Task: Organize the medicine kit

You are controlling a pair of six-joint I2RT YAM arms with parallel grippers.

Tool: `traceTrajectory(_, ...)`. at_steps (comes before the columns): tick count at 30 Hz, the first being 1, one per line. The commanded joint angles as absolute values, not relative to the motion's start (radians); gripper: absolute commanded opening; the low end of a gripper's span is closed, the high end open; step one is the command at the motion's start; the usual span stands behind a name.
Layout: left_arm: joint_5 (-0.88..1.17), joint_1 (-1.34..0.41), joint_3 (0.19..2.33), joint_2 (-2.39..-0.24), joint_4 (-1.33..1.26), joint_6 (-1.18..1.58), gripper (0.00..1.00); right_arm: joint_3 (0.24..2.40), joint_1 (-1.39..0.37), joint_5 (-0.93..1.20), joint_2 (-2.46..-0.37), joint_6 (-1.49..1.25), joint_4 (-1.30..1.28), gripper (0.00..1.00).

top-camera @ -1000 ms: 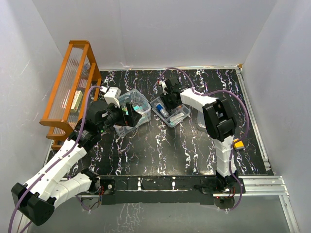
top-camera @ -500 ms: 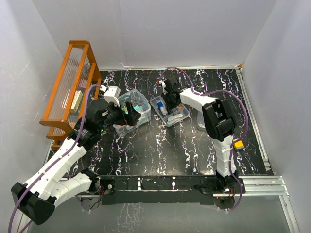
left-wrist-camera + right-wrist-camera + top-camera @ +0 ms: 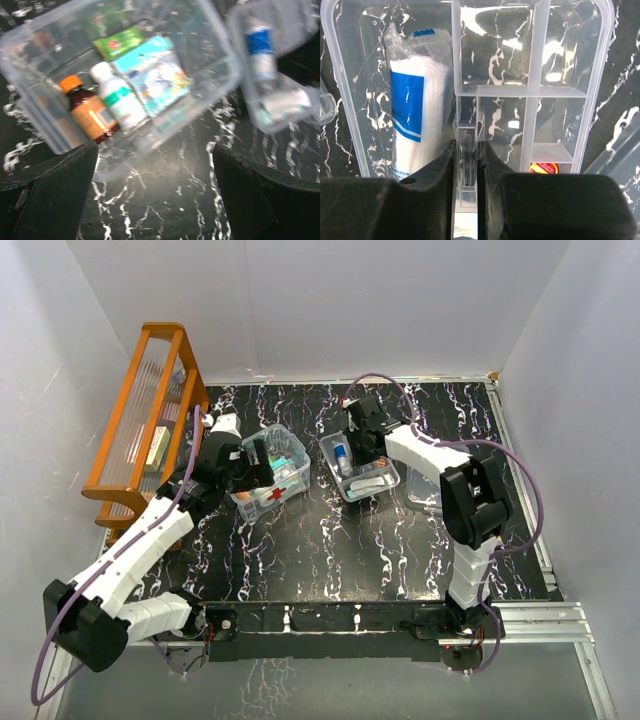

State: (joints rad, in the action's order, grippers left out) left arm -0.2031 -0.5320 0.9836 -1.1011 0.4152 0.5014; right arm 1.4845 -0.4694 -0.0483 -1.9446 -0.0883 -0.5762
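Gripping: right gripper [image 3: 466, 150], jaws pinched shut on the middle divider of the divided tray [image 3: 570, 100].
Left gripper [image 3: 154, 147]: jaws spread wide, holding nothing, at the clear box's [image 3: 210, 65] near-left side.
Box contents: brown bottle [image 3: 89, 112], white bottle [image 3: 119, 100], teal packet [image 3: 152, 75], green packet [image 3: 119, 42].
Tray: just right of the box; gauze pack [image 3: 410, 110] in its long left compartment.
Around: orange rack [image 3: 150, 410] at left; clear lid [image 3: 425, 490] right of the tray.
Surface: black marbled table [image 3: 330, 550], white walls.
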Motion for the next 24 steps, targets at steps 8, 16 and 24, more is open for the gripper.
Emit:
traceTrajectory(8,-0.372,-0.314,1.042,-1.184,0.57,0.642,0.73,1.339,-0.469,-0.042,-1.752,-0.175,-0.537,0.0)
traceTrajectory(16,-0.391,-0.298,1.005,-1.283,0.492,0.579,0.6,1.31,-0.47,-0.041,-1.705,-0.179,-0.535,0.0)
traceTrajectory(24,-0.293,-0.292,0.994,-1.364,0.419,0.514,0.45,1.3,-0.47,-0.059,-1.684,-0.182,-0.532,0.0)
